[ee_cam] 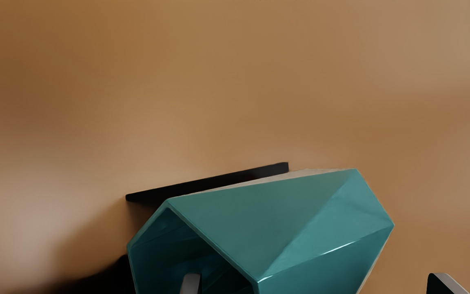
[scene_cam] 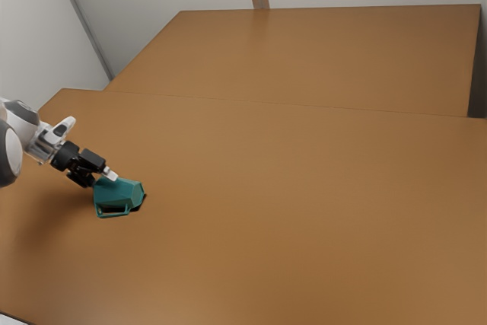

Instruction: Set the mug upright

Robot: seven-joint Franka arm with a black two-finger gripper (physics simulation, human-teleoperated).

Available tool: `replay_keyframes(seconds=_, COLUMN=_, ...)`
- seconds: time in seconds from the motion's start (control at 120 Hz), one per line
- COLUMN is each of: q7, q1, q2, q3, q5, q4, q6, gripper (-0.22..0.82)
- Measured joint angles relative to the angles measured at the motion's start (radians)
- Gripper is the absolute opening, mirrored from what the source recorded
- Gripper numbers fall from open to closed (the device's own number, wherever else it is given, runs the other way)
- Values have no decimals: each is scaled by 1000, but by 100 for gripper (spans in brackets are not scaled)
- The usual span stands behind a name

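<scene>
Mug point(ee_cam: 300, 228) is lying on its side on the table point(scene_cam: 266, 188), right at my claw's point(scene_cam: 103, 178) tips. I've got the claw open wide, with one fingertip point(ee_cam: 191, 283) at the mug's mouth and the other standing apart, out past its base. Whether that first one is inside the mouth or just over it, I can't tell. The handle point(scene_cam: 112, 216) sticks out on the mug's far side from the claw, toward the exterior camera.
</scene>
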Motion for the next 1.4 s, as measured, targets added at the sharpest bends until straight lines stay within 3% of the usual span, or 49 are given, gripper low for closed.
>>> replay_keyframes(seconds=0.225, q7=1, q1=1, q2=-1, q3=-2, q5=-34, q4=-33, q6=-1, gripper=54)
replay_keyframes(seconds=0.5, q7=0, q1=3, q2=-9, q3=-2, q5=-60, q4=-51, q6=-6, gripper=22)
replay_keyframes(seconds=0.775, q7=-4, q1=5, q2=-25, q3=-2, q5=-87, q4=-70, q6=-8, gripper=-3)
replay_keyframes(seconds=1.075, q7=-21, q1=-41, q2=-120, q3=-4, q5=-80, q4=-67, q6=-15, gripper=-15)
replay_keyframes(seconds=1.233, q7=-55, q1=-149, q2=-246, q3=-6, q5=42, q4=-64, q6=5, gripper=-17)
replay_keyframes(seconds=1.3, q7=-84, q1=-190, q2=-309, q3=-48, q5=138, q4=-65, q6=29, gripper=-18)
replay_keyframes(seconds=1.4, q7=-137, q1=-200, q2=-359, q3=-181, q5=312, q4=-59, q6=92, gripper=-18)
